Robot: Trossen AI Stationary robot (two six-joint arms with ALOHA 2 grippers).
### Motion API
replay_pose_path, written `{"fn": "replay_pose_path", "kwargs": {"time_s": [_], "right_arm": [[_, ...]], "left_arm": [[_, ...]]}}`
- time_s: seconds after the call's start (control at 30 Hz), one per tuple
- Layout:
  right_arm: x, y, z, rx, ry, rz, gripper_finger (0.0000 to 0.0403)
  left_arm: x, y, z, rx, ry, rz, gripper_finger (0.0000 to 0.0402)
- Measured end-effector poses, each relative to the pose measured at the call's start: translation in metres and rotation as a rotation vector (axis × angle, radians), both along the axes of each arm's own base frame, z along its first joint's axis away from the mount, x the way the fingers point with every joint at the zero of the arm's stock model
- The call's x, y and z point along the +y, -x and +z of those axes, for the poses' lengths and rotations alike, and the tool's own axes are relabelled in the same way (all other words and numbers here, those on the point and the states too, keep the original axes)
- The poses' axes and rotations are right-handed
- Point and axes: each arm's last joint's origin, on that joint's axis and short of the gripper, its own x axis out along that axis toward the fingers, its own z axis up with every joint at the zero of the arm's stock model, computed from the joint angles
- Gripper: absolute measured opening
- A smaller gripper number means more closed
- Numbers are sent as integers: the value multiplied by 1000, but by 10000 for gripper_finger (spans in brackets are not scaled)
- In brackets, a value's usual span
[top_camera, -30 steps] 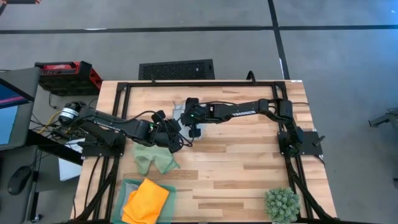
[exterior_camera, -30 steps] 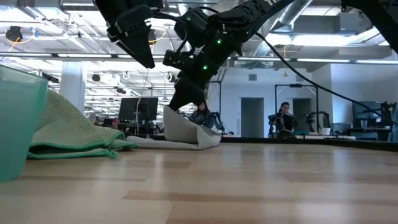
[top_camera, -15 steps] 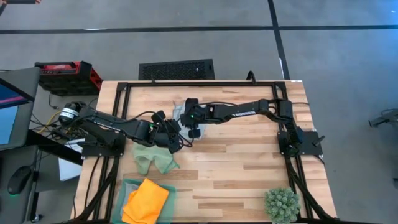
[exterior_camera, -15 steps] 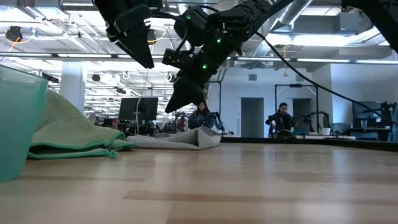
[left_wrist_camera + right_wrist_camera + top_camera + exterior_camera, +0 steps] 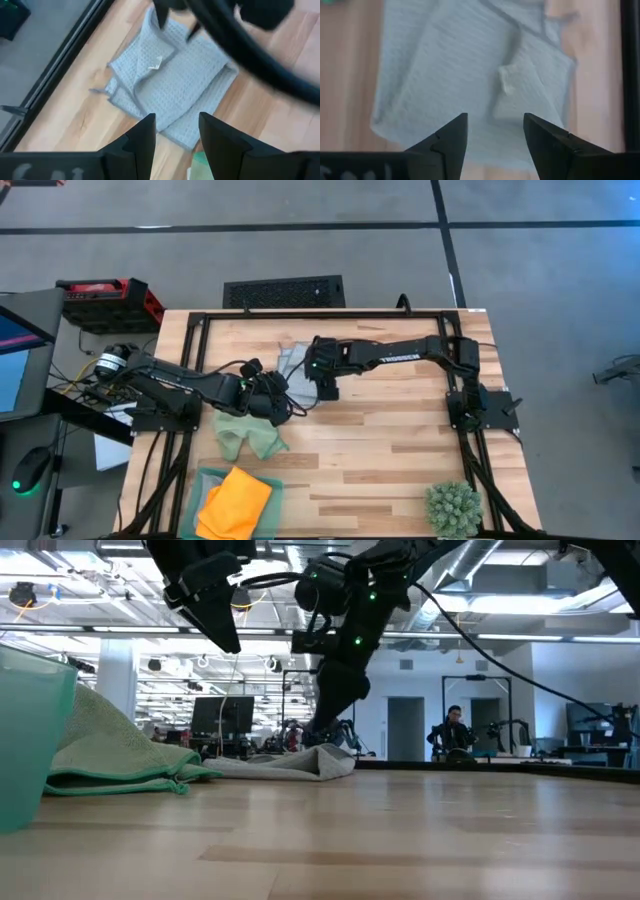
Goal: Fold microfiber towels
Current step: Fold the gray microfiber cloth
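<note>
A pale grey-blue towel lies on the table's far left-middle, loosely folded over itself, its white label up. My right gripper hovers open just above the towel's right part, fingers slanting down, touching nothing. My left gripper hangs open above the towel's near edge, higher up. A crumpled light green towel rests on the table near the left. An orange towel lies folded in the green tray.
A spiky green plant stands at the near right corner. The tray's wall rises at the near left. Black frame rails run along the table's far and side edges. Bare wood stretches across the middle and right.
My right gripper has opened and let go of the grey-blue towel's raised fold, which has dropped flat onto the rest of the towel. The gripper has then gone toward the table's right, tipping less steeply.
</note>
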Motion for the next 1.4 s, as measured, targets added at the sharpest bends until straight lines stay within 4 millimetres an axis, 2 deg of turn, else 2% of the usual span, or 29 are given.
{"fn": "replay_pose_path", "kwargs": {"time_s": [0.1, 0.27, 0.5, 0.73, 0.87, 1.13, 1.4], "right_arm": [[0, 10, 10, 48, -10, -11, 211], [13, 33, 32, 141, -44, -22, 206], [28, 56, 68, 121, -64, -56, 205], [45, 71, 92, 84, -62, -14, 204], [53, 77, 102, 63, -66, -2, 205], [61, 84, 112, 32, -67, 18, 205], [58, 84, 112, 39, -67, 9, 204]], "left_arm": [[1, 3, -10, 35, 13, -7, 143], [5, 4, -31, 61, 19, -50, 143], [10, -2, -63, 37, 71, -344, 143], [18, -2, -80, -9, -34, -460, 143], [21, -6, -91, -29, -53, -464, 143], [21, -20, -129, 96, -155, -504, 143], [26, -24, -119, 20, -216, -417, 143]]}}
